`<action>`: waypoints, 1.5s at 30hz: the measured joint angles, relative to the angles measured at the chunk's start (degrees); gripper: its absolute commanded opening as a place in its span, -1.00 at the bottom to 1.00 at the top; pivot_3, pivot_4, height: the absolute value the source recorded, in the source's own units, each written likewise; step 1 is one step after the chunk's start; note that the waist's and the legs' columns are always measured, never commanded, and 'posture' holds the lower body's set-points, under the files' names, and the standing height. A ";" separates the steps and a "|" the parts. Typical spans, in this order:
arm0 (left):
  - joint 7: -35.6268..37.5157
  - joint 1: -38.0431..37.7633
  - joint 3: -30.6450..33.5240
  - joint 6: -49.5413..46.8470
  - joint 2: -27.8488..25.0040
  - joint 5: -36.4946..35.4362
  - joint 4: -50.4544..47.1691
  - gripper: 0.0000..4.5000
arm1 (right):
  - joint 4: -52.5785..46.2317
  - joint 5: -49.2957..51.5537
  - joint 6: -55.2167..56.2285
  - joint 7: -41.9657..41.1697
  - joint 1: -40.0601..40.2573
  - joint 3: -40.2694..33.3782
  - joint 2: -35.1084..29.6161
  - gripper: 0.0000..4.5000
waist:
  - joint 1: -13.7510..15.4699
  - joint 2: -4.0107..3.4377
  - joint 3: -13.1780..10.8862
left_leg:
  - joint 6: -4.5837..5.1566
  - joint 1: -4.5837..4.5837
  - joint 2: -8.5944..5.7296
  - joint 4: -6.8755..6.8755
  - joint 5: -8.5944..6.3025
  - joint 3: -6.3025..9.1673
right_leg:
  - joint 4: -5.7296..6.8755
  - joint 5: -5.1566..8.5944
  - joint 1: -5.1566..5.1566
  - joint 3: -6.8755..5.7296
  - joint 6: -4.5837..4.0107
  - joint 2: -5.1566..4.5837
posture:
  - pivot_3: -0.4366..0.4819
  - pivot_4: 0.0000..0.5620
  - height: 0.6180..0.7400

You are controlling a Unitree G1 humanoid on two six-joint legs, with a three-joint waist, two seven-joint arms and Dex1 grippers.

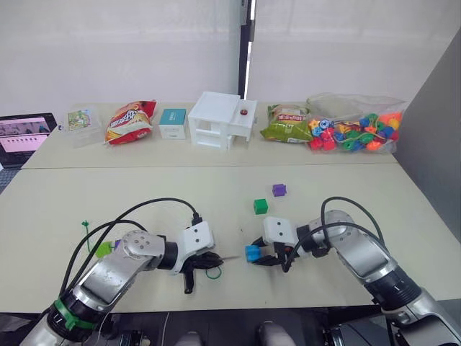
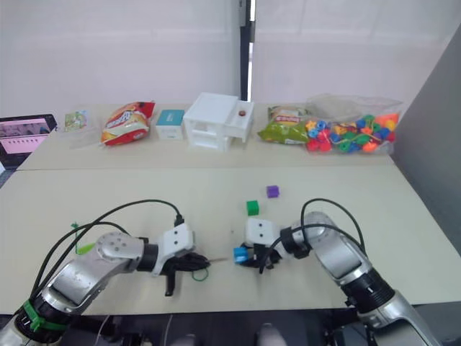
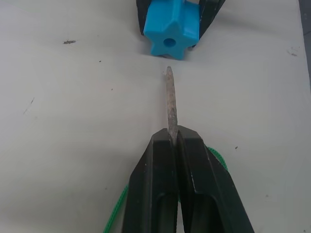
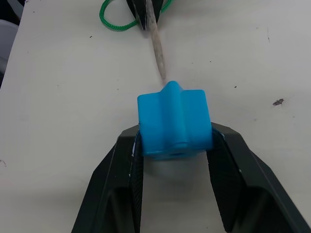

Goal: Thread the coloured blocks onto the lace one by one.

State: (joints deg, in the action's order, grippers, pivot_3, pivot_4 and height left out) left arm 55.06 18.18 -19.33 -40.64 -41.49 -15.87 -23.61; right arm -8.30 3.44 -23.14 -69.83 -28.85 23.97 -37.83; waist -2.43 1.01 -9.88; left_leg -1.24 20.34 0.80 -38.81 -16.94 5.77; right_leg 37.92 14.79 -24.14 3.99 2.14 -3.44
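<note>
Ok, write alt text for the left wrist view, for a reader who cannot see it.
The left gripper, two black fingers shut on the stiff greyish needle tip of the thin green lace, aims it at the hole in a bright blue plastic block. The block is held just ahead by the right gripper over a pale tabletop, a small gap short of the tip.

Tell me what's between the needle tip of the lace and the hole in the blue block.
Nothing: in the left wrist view, only a short gap of bare table separates the lace tip, held by the left gripper, from the blue block in the right gripper.
</note>
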 measured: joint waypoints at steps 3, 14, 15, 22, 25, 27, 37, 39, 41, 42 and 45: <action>-0.51 1.37 -0.46 -2.31 1.39 -0.08 -0.06 -1.00 | -0.83 -0.18 -1.32 0.20 0.01 0.05 -0.07 -0.40 | 0.02 0.00 0.00 | 0.00 0.00 0.00 -0.01 0.00 0.01 | 0.00 0.00 0.01 0.00 0.00 0.00 | -0.05 -0.47 1.00; -1.23 5.05 -2.04 -7.06 3.53 -0.09 -0.10 -1.00 | -3.31 -0.48 -4.95 1.35 0.16 0.52 -0.07 -0.40 | -0.02 0.00 0.00 | 0.00 0.00 0.00 -0.02 0.00 0.02 | 0.02 0.00 0.00 0.00 0.00 0.00 | -0.05 -0.47 1.00; -1.19 5.49 -2.31 -7.30 3.68 -0.08 -0.10 -1.00 | -3.50 -0.49 -5.11 1.39 0.16 0.59 -0.07 -0.40 | 0.00 0.00 0.00 | 0.00 0.01 0.00 -0.03 0.00 0.02 | 0.01 0.00 0.00 0.00 0.00 0.00 | -0.05 -0.47 1.00; -1.88 7.84 -4.43 -8.48 5.80 0.09 2.06 -1.00 | -4.66 -0.61 -7.08 1.62 0.14 0.82 -0.15 -0.40 | 0.03 0.01 0.00 | 0.00 0.01 -0.01 -0.04 0.00 0.02 | 0.01 0.00 0.01 0.00 0.00 0.00 | -0.05 -0.47 1.00; -2.04 8.96 -5.59 -8.66 7.31 0.19 2.40 -1.00 | -6.04 -0.73 -7.61 1.85 -0.03 1.30 0.13 -0.40 | -0.02 0.01 0.00 | 0.00 0.01 -0.01 -0.04 0.00 0.02 | 0.02 0.00 0.01 0.00 0.00 0.00 | -0.05 -0.47 1.00; -2.22 9.46 -5.90 -8.66 8.27 0.23 3.45 -1.00 | -6.07 -0.89 -8.65 2.14 -0.08 1.41 0.21 -0.40 | 0.02 0.01 0.00 | 0.00 0.01 -0.02 -0.04 0.00 0.02 | 0.02 0.00 0.01 0.00 0.00 0.00 | -0.05 -0.47 1.00; -1.65 11.95 -7.73 -3.32 12.03 2.85 11.01 -0.70 | -6.35 -1.80 -11.37 3.45 -0.16 0.86 0.07 -0.40 | 0.57 0.02 0.04 | -0.02 -0.07 -0.06 -0.13 0.01 0.03 | -0.08 0.00 0.21 0.00 0.00 -0.03 | -0.05 -0.47 1.00; -1.31 11.34 -6.82 -1.28 11.90 3.30 11.54 -0.40 | -7.11 -2.10 -12.06 3.75 -0.09 0.84 0.15 -0.40 | 0.55 0.03 0.04 | -0.05 -0.04 -0.05 -0.12 0.03 0.03 | -0.16 0.00 0.17 0.00 0.00 -0.02 | -0.05 -0.47 1.00; -1.06 11.01 -6.28 -0.45 11.51 3.31 11.54 -0.15 | -7.57 -2.11 -12.15 3.89 0.24 0.85 0.15 -0.40 | 0.49 0.03 0.04 | -0.05 -0.03 -0.04 -0.12 0.03 0.03 | -0.07 0.00 0.13 0.00 0.00 -0.01 | -0.05 -0.47 1.00; -0.78 10.93 -6.03 0.65 10.58 3.38 11.46 0.00 | -8.11 -2.11 -12.36 4.05 0.65 0.73 -0.05 -0.40 | 0.44 0.03 0.04 | -0.04 -0.03 -0.04 -0.11 0.03 0.04 | -0.01 0.00 0.09 0.00 0.00 -0.01 | -0.05 -0.47 1.00; 0.47 10.44 -3.72 2.71 8.66 2.81 10.07 0.28 | -9.40 -2.06 -12.55 4.70 1.82 0.63 -0.11 -0.40 | 0.16 0.03 0.04 | -0.04 -0.03 -0.03 -0.06 0.02 0.05 | 0.05 0.00 0.04 0.00 0.00 -0.01 | -0.05 -0.47 1.00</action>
State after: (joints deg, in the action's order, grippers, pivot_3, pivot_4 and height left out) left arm 55.52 28.62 -23.05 -37.93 -32.83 -13.06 -13.54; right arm -17.71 1.38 -35.70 -65.13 -27.02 24.59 -37.93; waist -2.28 1.04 -9.84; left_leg -1.27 20.31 0.77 -38.87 -16.92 5.82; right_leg 37.97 14.79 -24.10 3.98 2.14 -3.45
